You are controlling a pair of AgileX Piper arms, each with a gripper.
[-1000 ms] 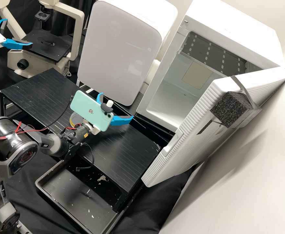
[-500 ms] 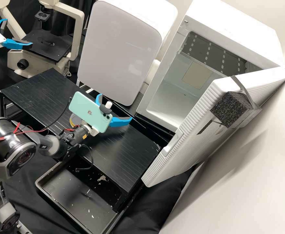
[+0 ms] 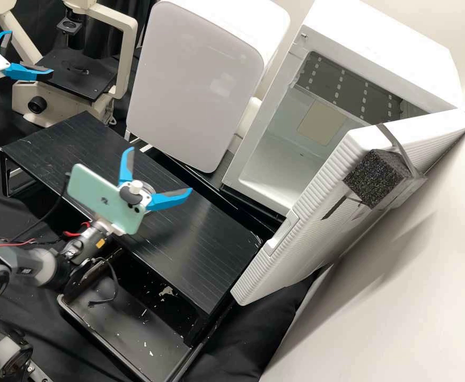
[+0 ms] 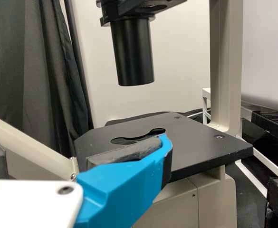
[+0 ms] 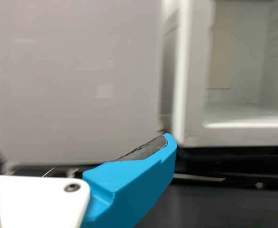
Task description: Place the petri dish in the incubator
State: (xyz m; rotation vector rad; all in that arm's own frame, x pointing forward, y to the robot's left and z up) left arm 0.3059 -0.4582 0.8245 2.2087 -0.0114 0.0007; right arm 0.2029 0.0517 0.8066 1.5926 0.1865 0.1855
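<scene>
Two blue fingers (image 3: 23, 71) spread on your white left gripper (image 3: 31, 53) by the beige microscope (image 3: 129, 53), likewise your right gripper (image 3: 161, 170); the high view adds the ribbed door (image 3: 322, 185) of the white incubator (image 3: 370, 48).

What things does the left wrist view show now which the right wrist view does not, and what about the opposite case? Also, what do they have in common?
Left wrist view: the beige microscope with its flat black stage, its black cylindrical tube, and the dark cloth curtain.

Right wrist view: the white box-shaped incubator, its chamber open.

Both: one bright blue finger beside a white plate, and the light grey, flat appliance front.
</scene>
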